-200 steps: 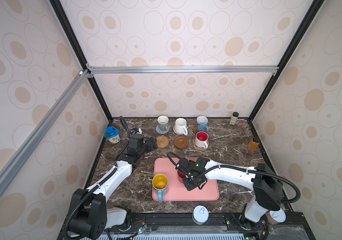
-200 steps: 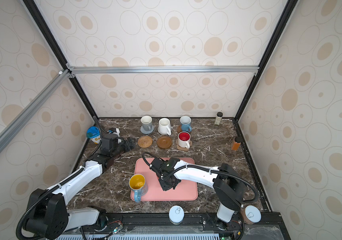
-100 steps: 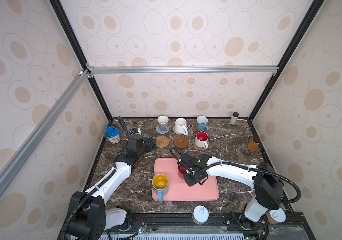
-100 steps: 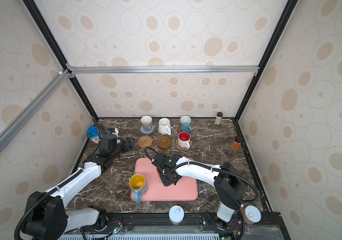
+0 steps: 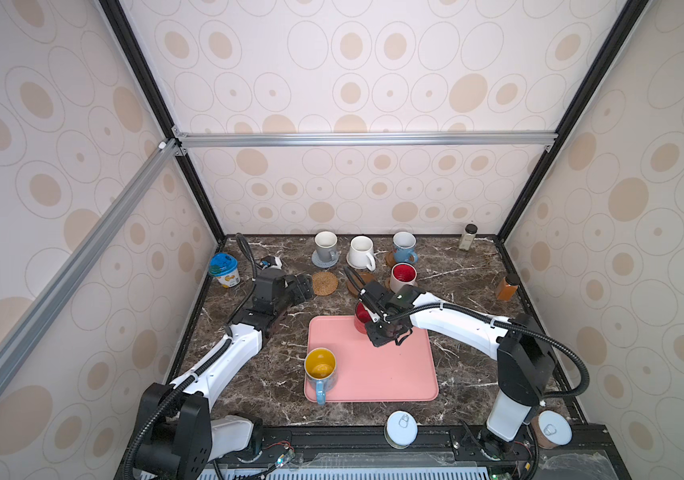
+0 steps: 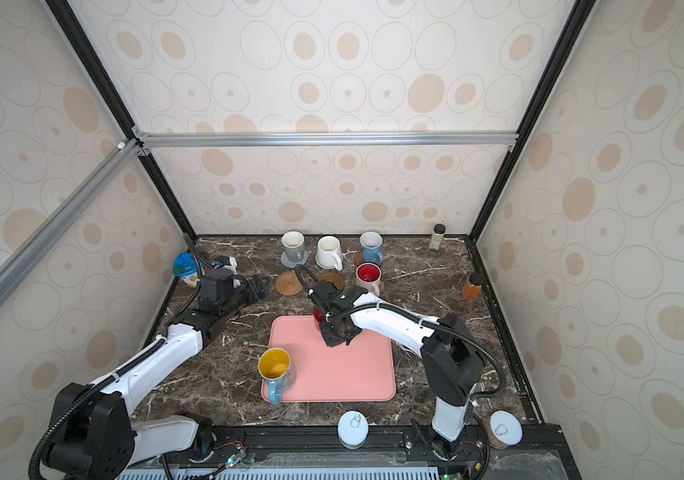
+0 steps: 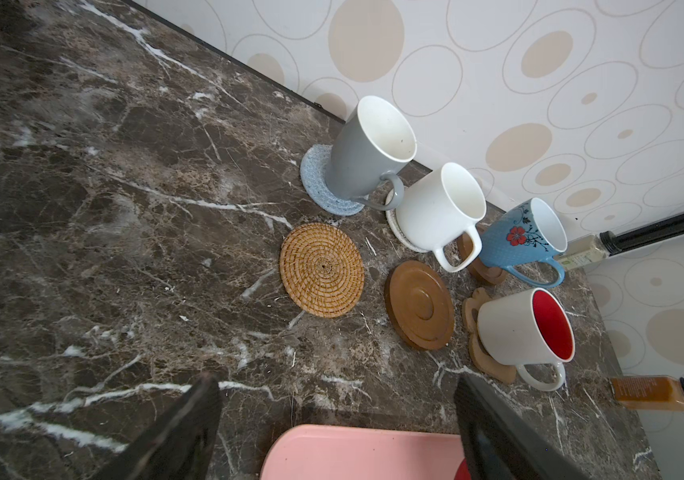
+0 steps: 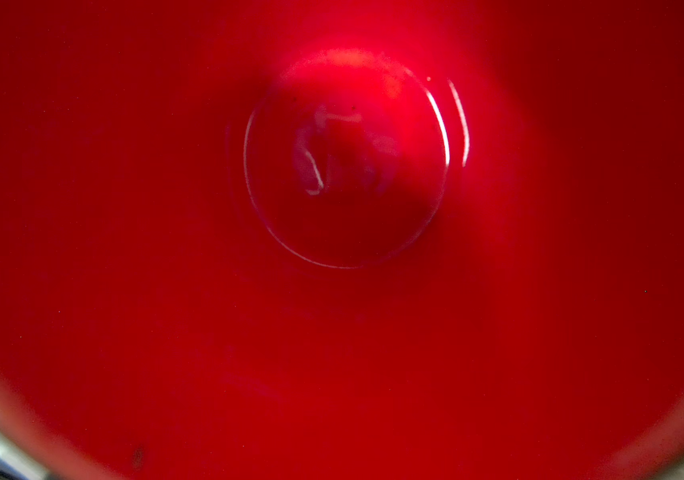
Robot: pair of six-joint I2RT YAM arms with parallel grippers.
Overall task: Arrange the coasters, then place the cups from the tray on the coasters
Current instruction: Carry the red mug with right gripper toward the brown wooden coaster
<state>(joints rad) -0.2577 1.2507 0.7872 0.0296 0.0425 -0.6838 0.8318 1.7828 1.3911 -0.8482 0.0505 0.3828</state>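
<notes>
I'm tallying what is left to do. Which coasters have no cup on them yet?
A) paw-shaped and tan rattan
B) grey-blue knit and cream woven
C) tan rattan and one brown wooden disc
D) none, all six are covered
C: in the left wrist view the tan rattan coaster and one brown wooden disc lie bare, with no mug standing on them.

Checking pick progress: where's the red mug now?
In both top views the red mug is at the pink tray's far edge, mid-table, held by the right gripper, just short of the bare wooden coaster.
</notes>
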